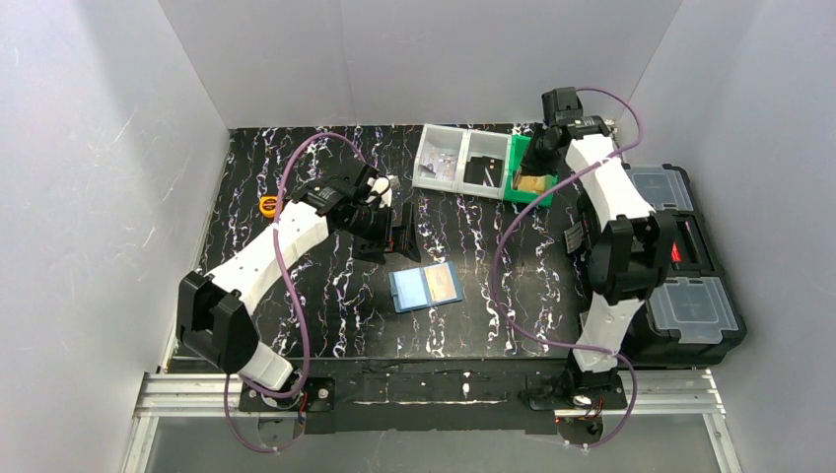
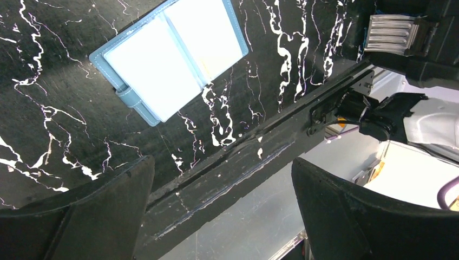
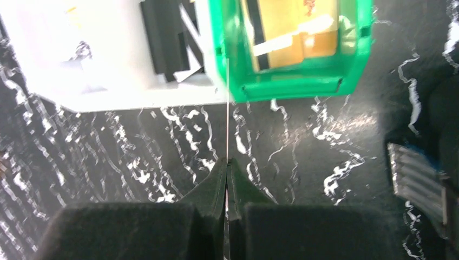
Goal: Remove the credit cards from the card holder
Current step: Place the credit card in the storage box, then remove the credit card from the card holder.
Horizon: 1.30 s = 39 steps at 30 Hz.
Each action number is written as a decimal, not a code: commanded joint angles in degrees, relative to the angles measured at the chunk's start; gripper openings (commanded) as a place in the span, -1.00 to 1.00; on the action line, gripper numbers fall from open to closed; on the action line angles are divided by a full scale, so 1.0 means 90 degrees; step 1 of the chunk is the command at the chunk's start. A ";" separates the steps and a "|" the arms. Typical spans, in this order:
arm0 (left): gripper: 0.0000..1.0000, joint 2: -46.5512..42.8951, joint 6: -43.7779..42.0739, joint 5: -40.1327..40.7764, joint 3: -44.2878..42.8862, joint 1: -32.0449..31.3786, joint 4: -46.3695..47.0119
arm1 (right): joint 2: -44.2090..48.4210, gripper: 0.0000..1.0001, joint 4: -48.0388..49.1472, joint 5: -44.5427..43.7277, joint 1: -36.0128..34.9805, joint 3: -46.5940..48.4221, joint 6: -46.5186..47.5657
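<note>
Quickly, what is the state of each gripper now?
Left gripper: open, holding nothing.
Right gripper: shut on what seems a thin card, seen edge-on.

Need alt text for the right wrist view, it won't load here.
The shut right claw pinches a thin card seen edge-on as a white line, pointing toward a green bin holding yellowish cards. A clear bin sits beside it on the black marbled table.

**Layout: holder centre-front, bins at back**

Card holder lies open on the table, centre-front. Left gripper hangs just behind and left of it. Three bins sit side by side at the back. Right gripper is over the rightmost bin. Tool case runs along the table's right edge.
</note>
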<state>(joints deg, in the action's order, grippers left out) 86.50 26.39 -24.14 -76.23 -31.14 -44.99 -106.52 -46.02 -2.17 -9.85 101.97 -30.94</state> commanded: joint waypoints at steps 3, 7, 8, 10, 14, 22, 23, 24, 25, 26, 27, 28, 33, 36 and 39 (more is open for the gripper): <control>0.96 -0.0416 -0.0135 -0.0190 0.0076 -0.0017 -0.0218 | -0.1042 -0.97 -0.0831 -0.0741 0.0264 0.1463 0.0410; 0.96 -0.0479 -0.0101 -0.0247 0.0162 -0.0017 -0.0207 | -0.1521 -0.97 -0.0798 -0.0652 0.0403 0.2044 0.0440; 0.96 -0.0497 -0.0109 -0.0242 0.0184 -0.0017 -0.0217 | -0.1633 -0.97 -0.0775 -0.0607 0.0417 0.2177 0.0457; 0.97 -0.0513 -0.0133 -0.0198 0.0190 -0.0017 -0.0256 | -0.1919 -0.97 -0.0824 -0.0570 0.0434 0.2516 0.0516; 0.96 -0.0529 -0.0159 -0.0119 0.0151 -0.0017 -0.0361 | -0.2414 -0.97 -0.0894 -0.0488 0.0463 0.3089 0.0599; 0.96 -0.0545 -0.0123 0.0078 0.0151 -0.0017 -0.0445 | -0.2601 0.08 -0.1014 -0.0096 0.0489 0.3780 0.0567; 0.96 -0.0533 -0.0120 0.0091 0.0160 -0.0017 -0.0443 | -0.2529 0.18 -0.1031 -0.0086 0.0489 0.3786 0.0552; 0.97 -0.0520 -0.0111 0.0101 0.0159 -0.0012 -0.0447 | -0.2448 0.27 -0.1072 -0.0081 0.0491 0.3787 0.0544; 0.97 -0.0502 -0.0105 0.0112 0.0171 -0.0017 -0.0444 | -0.2352 0.33 -0.1112 -0.0066 0.0489 0.3773 0.0533; 0.96 -0.0493 -0.0101 0.0130 0.0175 -0.0017 -0.0449 | -0.2254 0.37 -0.1157 -0.0034 0.0489 0.3752 0.0507; 0.97 -0.0482 -0.0101 0.0151 0.0187 -0.0017 -0.0444 | -0.2148 0.38 -0.1222 0.0023 0.0489 0.3715 0.0481; 0.97 -0.0475 -0.0089 0.0182 0.0202 -0.0012 -0.0427 | -0.2013 0.39 -0.1293 0.0075 0.0489 0.3628 0.0431; 0.96 -0.0319 0.0030 0.0300 0.0374 -0.0017 -0.0253 | -0.0863 0.38 -0.0994 0.0647 0.0475 0.2107 -0.0013; 0.96 -0.0122 0.0216 0.0500 0.0463 -0.0072 -0.0045 | 0.0085 0.36 -0.0386 0.1075 0.0426 0.0610 -0.0283; 0.96 0.0210 0.0418 0.0879 0.0372 -0.0289 0.0021 | 0.1071 0.36 0.0366 0.1423 0.0344 -0.1246 -0.0603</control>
<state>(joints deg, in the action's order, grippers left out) 85.84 27.73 -20.43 -72.84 -31.66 -45.80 -106.10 -50.65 4.82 -5.87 105.14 -31.73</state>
